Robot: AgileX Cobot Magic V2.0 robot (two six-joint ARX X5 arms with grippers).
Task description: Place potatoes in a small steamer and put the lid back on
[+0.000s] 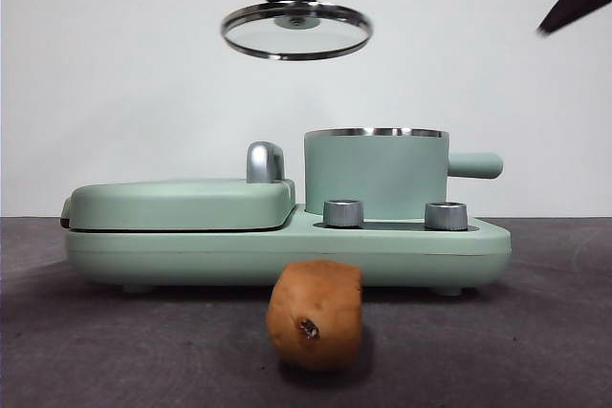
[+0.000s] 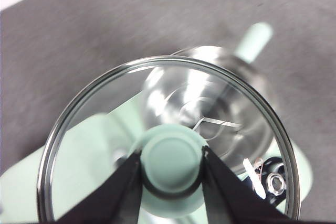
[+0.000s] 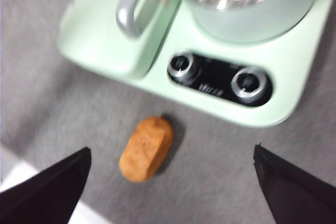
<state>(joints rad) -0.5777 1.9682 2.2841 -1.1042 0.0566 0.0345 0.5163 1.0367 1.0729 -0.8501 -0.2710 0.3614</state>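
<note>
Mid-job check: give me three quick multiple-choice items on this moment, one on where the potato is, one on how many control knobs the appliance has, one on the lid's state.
1. Where is the potato?
A. in the steamer
B. on the table in front of the appliance
C. in the right gripper

2. How many control knobs are on the appliance's front?
A. one
B. two
C. four

3. What is the lid's state?
A. on the steamer
B. lying on the table
C. held in the air by its knob in the left gripper

Answers: 1 B, it lies on the grey tabletop; 2 B, front and right wrist views show two; 3 C, the jaws clamp the green knob above the open pot.
</note>
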